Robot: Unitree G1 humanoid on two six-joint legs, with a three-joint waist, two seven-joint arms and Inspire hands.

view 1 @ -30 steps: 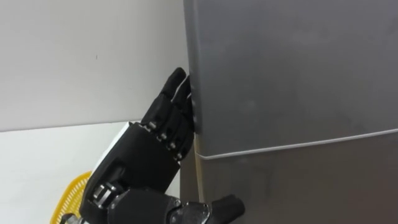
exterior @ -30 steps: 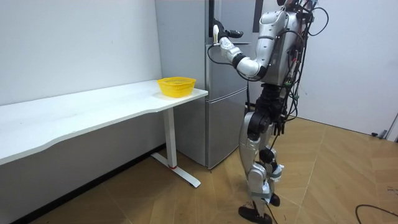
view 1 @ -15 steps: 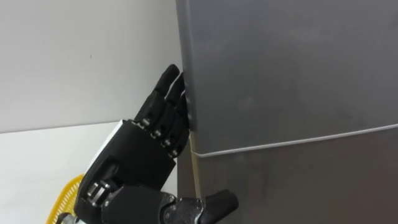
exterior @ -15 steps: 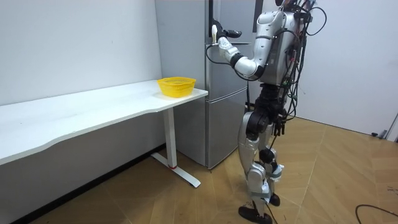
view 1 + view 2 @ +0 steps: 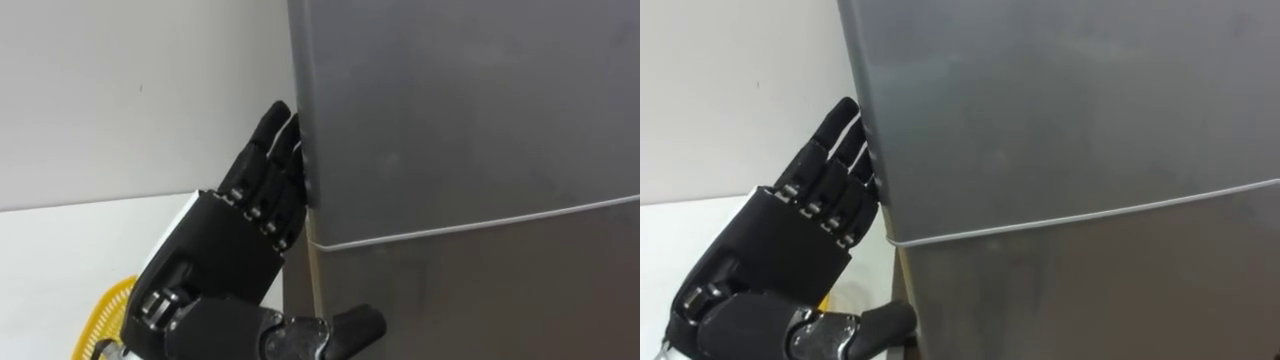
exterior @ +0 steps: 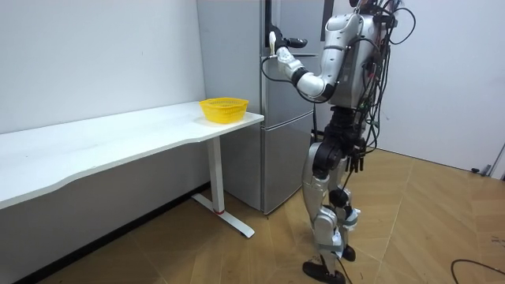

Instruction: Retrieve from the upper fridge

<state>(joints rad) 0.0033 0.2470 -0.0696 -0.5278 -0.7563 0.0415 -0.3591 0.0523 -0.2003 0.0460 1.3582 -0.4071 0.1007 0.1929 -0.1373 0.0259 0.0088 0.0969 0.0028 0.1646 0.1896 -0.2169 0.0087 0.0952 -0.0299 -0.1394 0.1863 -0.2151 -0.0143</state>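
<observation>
Barely anything has moved: left hand [image 5: 225,255] stays open, straight fingers [image 5: 272,150] laid along the left edge of the shut upper fridge door [image 5: 470,110], thumb in front of the lower door [image 5: 490,290]

Your left hand [image 5: 215,255] is up at the near left, its fingers [image 5: 268,150] straight, close together and pointing up and away, thumb stuck out low to the right. Your left arm is bent at the elbow, forearm lifted to chest height.
</observation>
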